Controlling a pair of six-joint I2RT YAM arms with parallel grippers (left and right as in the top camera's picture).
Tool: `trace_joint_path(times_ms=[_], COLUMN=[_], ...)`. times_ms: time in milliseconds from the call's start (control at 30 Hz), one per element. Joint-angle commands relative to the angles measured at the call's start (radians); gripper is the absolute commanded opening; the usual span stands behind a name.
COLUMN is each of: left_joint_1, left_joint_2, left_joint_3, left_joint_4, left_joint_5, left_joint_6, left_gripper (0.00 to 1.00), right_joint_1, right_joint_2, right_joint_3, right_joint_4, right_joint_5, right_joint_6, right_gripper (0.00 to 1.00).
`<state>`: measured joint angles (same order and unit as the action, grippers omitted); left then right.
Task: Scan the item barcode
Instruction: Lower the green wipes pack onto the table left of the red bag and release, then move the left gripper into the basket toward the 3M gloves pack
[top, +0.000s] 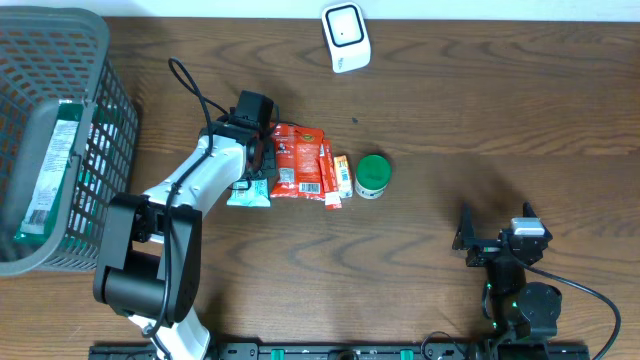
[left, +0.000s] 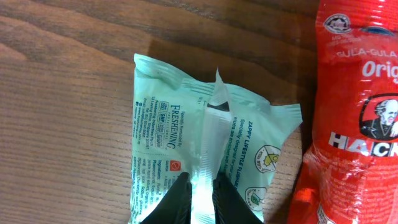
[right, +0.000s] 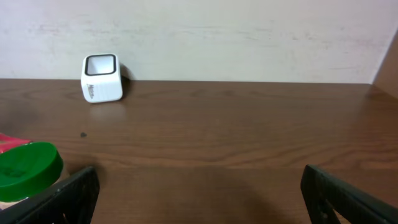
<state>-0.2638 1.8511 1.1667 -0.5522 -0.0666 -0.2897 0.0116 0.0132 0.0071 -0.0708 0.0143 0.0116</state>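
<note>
The wet-wipes packet (left: 168, 124) lies flat on the wooden table directly under my left gripper (left: 202, 186), whose two dark fingers are slightly apart over the raised centre seam (left: 211, 137) of the pack, not holding that thin fin. The seam, and the pack's long axis with it, runs straight ahead from my fingertips. The packet is soft mint-green film, pillowy and slightly crinkled, with small printed text on both sides of the seam; I cannot see a barcode on this face. Just beside it, to the right of my hand, sits a glossy red Hacks candy bag (left: 354, 112), and beyond that a jar with a round green lid (top: 372, 172). The white box-shaped scanner (top: 345, 37) stands well apart, ahead of my hand and to its right, so I judge the lift must carry the pack that way. My right gripper (right: 199, 199) rests with fingers spread wide, empty, much farther from the pack.
</note>
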Motion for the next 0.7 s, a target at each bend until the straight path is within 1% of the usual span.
trace_joint_path(times_ms=[0, 33, 100, 167, 233, 333, 467, 567, 600, 667], left_joint_1=[0.0, 0.0, 0.0, 0.0, 0.002, 0.012, 0.05, 0.113, 0.136, 0.208], left_joint_2=[0.013, 0.016, 0.019, 0.011, -0.014, -0.082, -0.197, -0.283, -0.307, -0.361], left_joint_3=[0.011, 0.009, 0.004, 0.011, 0.039, 0.116, 0.251, 0.362, 0.392, 0.453], left_joint_4=[0.002, 0.003, 0.008, 0.011, -0.019, -0.082, -0.162, -0.216, -0.23, -0.252], left_joint_5=[-0.02, -0.02, -0.021, -0.02, -0.021, -0.022, -0.045, -0.055, -0.055, -0.054], left_joint_6=[0.008, 0.008, 0.009, 0.023, 0.032, 0.062, 0.102, 0.137, 0.141, 0.163], left_gripper=[0.17, 0.22, 0.26, 0.37, 0.51, 0.64, 0.75, 0.78, 0.82, 0.83], right_joint_1=[0.001, 0.001, 0.001, 0.001, 0.001, 0.001, 0.001, 0.001, 0.001, 0.001], right_joint_2=[0.0, 0.0, 0.0, 0.0, 0.0, 0.0, 0.0, 0.0, 0.0, 0.0], right_joint_3=[-0.002, -0.002, -0.002, -0.002, -0.002, -0.002, -0.002, -0.002, -0.002, -0.002], right_joint_4=[-0.004, -0.004, -0.004, -0.004, -0.004, -0.004, -0.004, -0.004, -0.004, -0.004], right_joint_5=[-0.005, -0.005, -0.005, -0.005, -0.005, -0.005, -0.005, -0.005, -0.005, -0.005], right_joint_6=[0.01, 0.01, 0.01, 0.01, 0.01, 0.01, 0.01, 0.01, 0.01, 0.01], right_gripper=[0.99, 0.99, 0.99, 0.99, 0.99, 0.99, 0.99, 0.99, 0.99, 0.99])
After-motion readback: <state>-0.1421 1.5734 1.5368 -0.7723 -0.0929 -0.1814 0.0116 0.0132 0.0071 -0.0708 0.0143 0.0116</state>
